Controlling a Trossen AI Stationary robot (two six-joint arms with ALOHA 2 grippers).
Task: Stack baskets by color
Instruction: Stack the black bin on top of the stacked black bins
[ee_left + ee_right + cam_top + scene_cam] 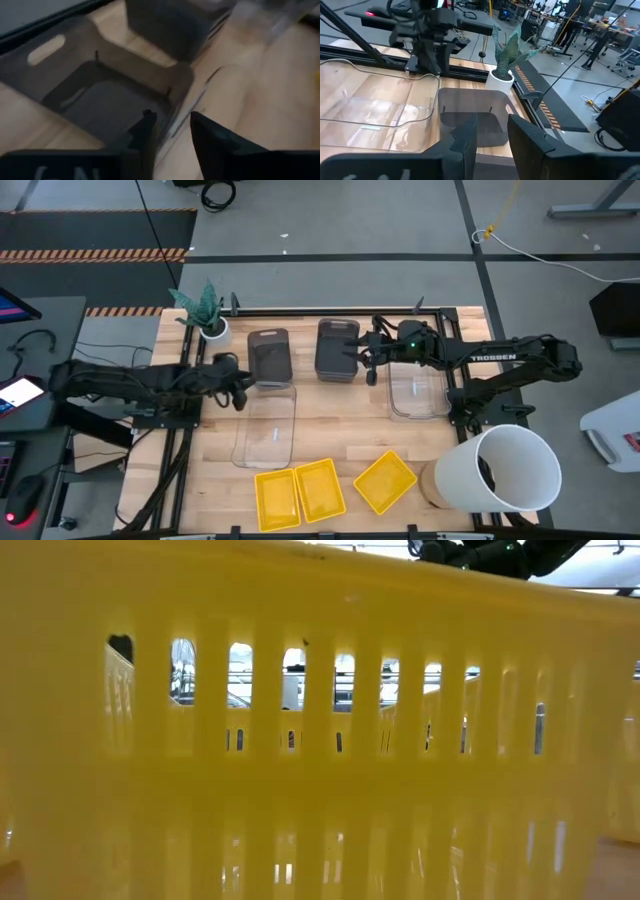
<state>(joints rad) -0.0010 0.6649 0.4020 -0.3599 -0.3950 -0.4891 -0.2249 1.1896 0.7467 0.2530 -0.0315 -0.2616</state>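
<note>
Two dark grey baskets [270,357] [337,348] stand side by side on the table's far half. One clear basket [267,425] lies in front of the left grey one, and another clear basket [418,390] lies under my right arm. Three yellow baskets [277,498] [320,487] [385,480] sit along the near edge. My left gripper [243,388] [172,130] is open above the far left corner of the nearer clear basket. My right gripper [362,358] [491,132] is open at the right long side of the right grey basket [470,117]. My left gripper has the clear basket's corner rim [186,112] below its open fingers, which slant down from the table's left. I cannot tell whether either finger touches it. The basket lies flat on the table.
A big white bucket [505,470] stands at the near right corner. A small potted plant [208,315] sits at the far left. The low view is filled by one yellow basket's slotted wall [320,740]. Bare wood shows in the middle between the clear and yellow baskets.
</note>
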